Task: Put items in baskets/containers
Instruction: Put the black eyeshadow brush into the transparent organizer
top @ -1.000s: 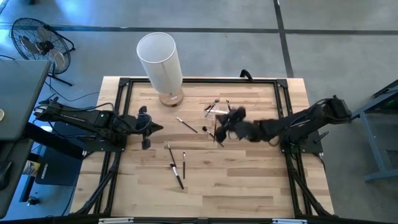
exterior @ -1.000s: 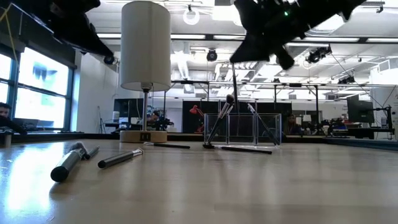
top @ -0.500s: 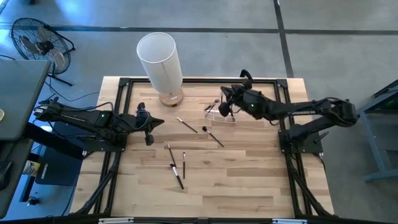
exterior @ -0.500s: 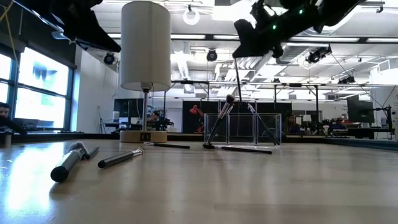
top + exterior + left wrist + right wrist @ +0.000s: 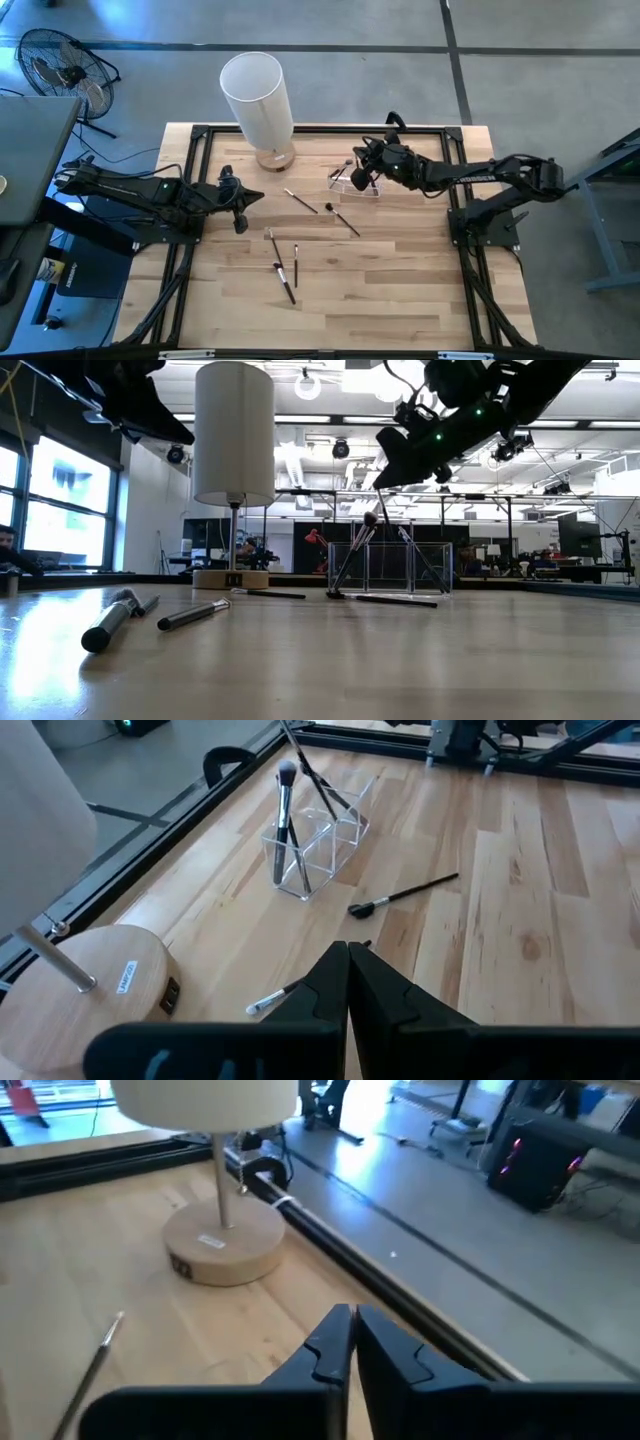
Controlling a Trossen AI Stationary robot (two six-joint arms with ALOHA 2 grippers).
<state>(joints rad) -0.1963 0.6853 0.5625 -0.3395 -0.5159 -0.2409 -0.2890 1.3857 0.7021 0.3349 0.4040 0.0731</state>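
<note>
**Right arm over the holder, one brush at the drop-in step**

Right gripper (image 5: pixel 358 166) hovering above the clear plastic holder (image 5: pixel 356 184), which sits near the far edge of the surface, right of its middle. Seen from the right wrist camera: fingers (image 5: pixel 325 1348) drawn close, only a thin slit between them, nothing visible in the slit. Cannot tell whether pinching or letting go. In the left wrist view, a thin dark stick (image 5: pixel 312 770) leaning into the holder (image 5: pixel 322 828) and running out of frame at its upper end; likely the brush in hand, though contact with the fingers not visible. A pale-headed brush (image 5: pixel 283 815) already upright in one compartment.

Left gripper (image 5: pixel 238 206) waiting above the left part of the surface, near the left edge, fingers (image 5: pixel 330 982) pressed together, holding nothing.

Several loose brushes lying flat: one (image 5: pixel 300 200) and another (image 5: pixel 345 221) around the middle, just short of the holder; a small cluster (image 5: pixel 284 272) closer to the near edge, left of centre. White cylinder on a wooden base (image 5: pixel 256 92) at the far edge, left of the holder; not part of the task.

Judgement: task partly done, deposit of one brush in hand. Next move calls for a clear release and a straight lift, to avoid dragging out the upright brushes or tipping the light holder. Then the nearest loose brush.
</note>
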